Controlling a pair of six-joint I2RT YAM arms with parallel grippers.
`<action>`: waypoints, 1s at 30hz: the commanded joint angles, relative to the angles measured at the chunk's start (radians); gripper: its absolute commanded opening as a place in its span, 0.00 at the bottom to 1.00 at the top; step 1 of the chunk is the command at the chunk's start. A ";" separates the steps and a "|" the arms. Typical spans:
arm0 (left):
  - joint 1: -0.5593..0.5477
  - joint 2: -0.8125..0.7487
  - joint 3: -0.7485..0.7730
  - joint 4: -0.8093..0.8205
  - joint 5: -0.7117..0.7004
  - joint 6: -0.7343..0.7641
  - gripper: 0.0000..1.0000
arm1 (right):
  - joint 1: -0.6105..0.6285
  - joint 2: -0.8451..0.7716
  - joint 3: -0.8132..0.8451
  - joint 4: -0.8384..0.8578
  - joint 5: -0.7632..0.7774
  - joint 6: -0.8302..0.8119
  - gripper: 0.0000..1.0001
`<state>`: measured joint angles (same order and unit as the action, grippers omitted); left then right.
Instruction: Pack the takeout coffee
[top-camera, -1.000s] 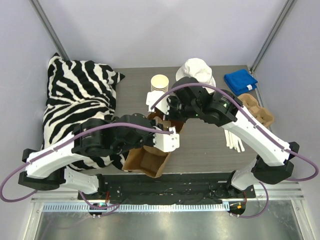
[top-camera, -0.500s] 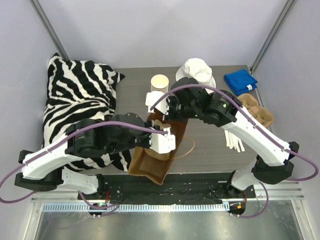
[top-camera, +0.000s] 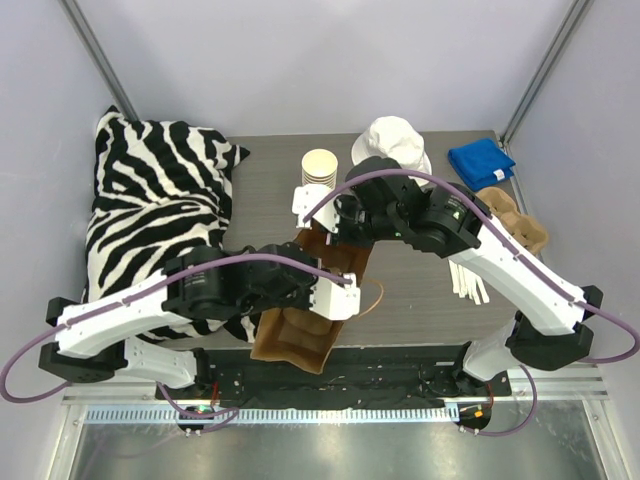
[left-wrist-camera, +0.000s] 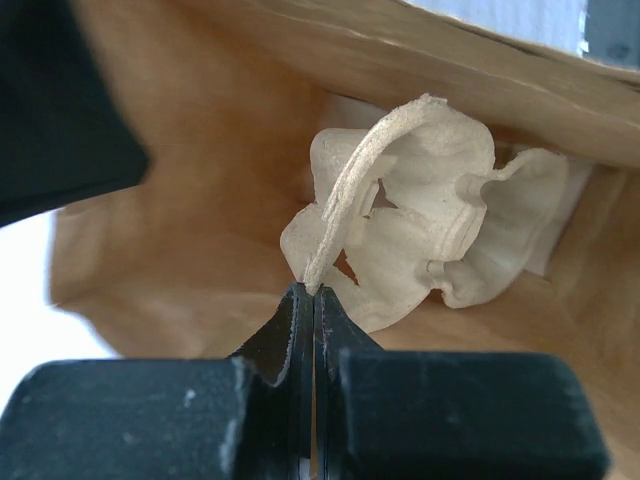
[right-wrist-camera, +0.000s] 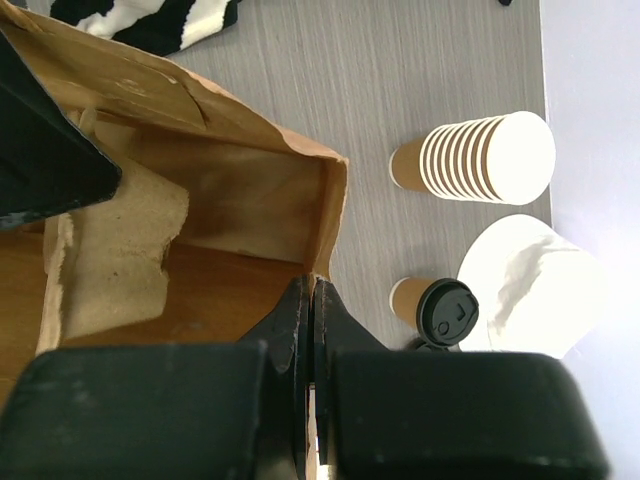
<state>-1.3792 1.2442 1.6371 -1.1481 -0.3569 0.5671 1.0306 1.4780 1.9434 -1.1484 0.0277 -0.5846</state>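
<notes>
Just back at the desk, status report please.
Left gripper shut on cup carrier, right gripper shut on bag rim. Coffee on table, outside bag. Cup stack beside it.

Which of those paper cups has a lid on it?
The lone cup beside the white hat: it wears a black lid. The stacked cups are open.

1. left arm (top-camera: 120, 315): reaches from its base at the near left corner rightward to centre, forearm lying low, wrist near the middle of the near edge.
2. left end effector (left-wrist-camera: 314, 297): fingers pressed together with no gap, pinching the edge of a pulp cup carrier.
3. right arm (top-camera: 520, 275): rises from its base at near right, arches left toward centre, wrist bent downward.
4. right end effector (right-wrist-camera: 312, 290): fingers closed flat on the corner of a bag rim (right-wrist-camera: 333, 200).
5. the two end effectors sit near each other, the right one farther from the bases.
</notes>
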 joint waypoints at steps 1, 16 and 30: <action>0.012 -0.008 -0.045 0.045 0.038 -0.038 0.00 | 0.008 -0.051 -0.014 0.009 -0.015 0.028 0.01; 0.150 0.014 -0.129 0.168 0.173 -0.023 0.00 | 0.008 -0.061 -0.049 0.009 -0.063 0.046 0.01; 0.147 -0.014 -0.126 0.183 0.150 0.017 0.00 | 0.008 -0.056 -0.047 0.018 -0.035 0.078 0.01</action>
<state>-1.2175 1.2537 1.4754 -1.0058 -0.1844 0.5629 1.0286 1.4464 1.8874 -1.1522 -0.0124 -0.5232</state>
